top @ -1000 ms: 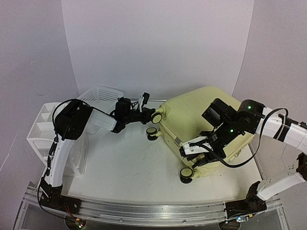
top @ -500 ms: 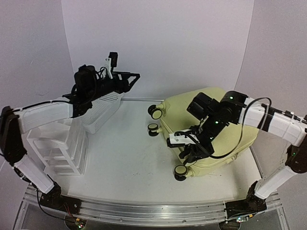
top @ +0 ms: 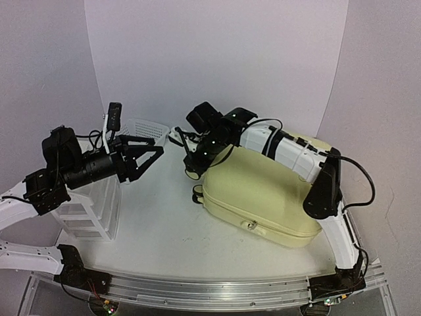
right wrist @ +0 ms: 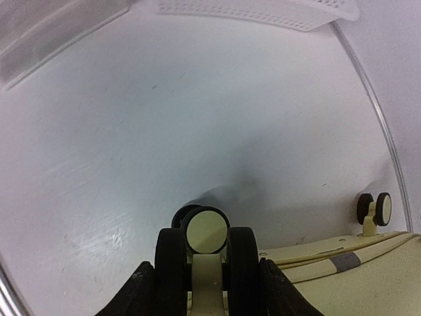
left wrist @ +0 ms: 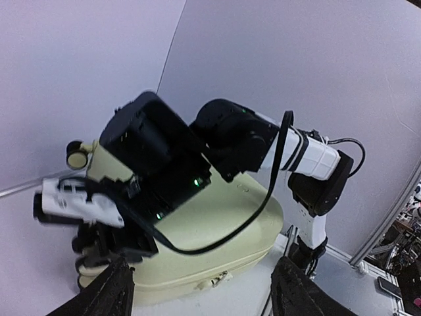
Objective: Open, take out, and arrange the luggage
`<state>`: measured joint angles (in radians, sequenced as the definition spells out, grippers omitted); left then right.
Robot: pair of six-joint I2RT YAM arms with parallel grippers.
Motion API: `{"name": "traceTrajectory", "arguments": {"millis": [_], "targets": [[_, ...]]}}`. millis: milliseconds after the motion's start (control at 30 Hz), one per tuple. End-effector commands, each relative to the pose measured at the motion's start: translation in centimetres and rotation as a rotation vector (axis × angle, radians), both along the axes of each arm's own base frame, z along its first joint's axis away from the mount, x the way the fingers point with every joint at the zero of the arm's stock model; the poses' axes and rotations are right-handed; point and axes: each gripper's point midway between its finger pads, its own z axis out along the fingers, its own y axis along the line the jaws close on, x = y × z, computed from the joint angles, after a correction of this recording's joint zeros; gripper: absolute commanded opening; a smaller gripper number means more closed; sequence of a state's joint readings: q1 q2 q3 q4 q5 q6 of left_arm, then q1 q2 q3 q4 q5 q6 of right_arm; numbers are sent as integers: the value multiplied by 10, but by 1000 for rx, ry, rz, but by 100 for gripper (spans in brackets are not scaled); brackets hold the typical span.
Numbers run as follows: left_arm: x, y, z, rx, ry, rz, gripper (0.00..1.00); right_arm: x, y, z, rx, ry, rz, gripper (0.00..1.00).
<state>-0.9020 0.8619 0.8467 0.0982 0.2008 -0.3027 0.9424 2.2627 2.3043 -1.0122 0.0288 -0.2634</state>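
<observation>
The luggage (top: 263, 191) is a pale yellow hard-shell suitcase, lying flat and closed on the right half of the table. Its zip pull (top: 250, 225) faces the front. My right gripper (top: 191, 164) reaches over to its far-left end. In the right wrist view its fingers (right wrist: 141, 289) hug both sides of a black twin wheel (right wrist: 205, 253) with a cream hub. My left gripper (top: 150, 163) hangs open in the air left of the suitcase, holding nothing. From the left wrist I see the shell (left wrist: 217, 230) and the right arm's black wrist (left wrist: 158, 158).
A white mesh basket (top: 141, 125) stands at the back left, its rim (right wrist: 263, 13) in the right wrist view. A white drawer organiser (top: 85, 210) sits under my left arm. Another suitcase wheel (right wrist: 375, 207) points out over the white table (right wrist: 197, 118).
The luggage was turned on the table, still lying flat. My left gripper let go of a wheel, opened and drew back left. My right arm swung across to the left-end wheel.
</observation>
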Motion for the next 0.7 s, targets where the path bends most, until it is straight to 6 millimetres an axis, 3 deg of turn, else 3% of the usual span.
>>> {"name": "traceTrajectory", "arguments": {"millis": [0,67,100,133,200,367,533,667], "targets": [[-8,24,-33,59,109,63,73,23,16,-8,44,-16,-144,60],[-12,31,-45,78,147,73,75,17,8,12,72,1,-180,76],[-12,32,-51,95,164,76,76,11,2,24,89,18,-198,93],[-12,32,-58,116,178,78,77,2,-5,33,99,44,-210,98],[-10,32,-70,160,203,91,77,-19,-24,53,124,114,-248,98],[1,22,-91,289,207,104,78,-93,-84,72,154,320,-320,98],[24,0,-89,456,127,111,85,-170,-147,54,134,478,-369,98],[53,-21,-91,578,55,128,97,-193,-221,29,104,439,-557,98]]}}
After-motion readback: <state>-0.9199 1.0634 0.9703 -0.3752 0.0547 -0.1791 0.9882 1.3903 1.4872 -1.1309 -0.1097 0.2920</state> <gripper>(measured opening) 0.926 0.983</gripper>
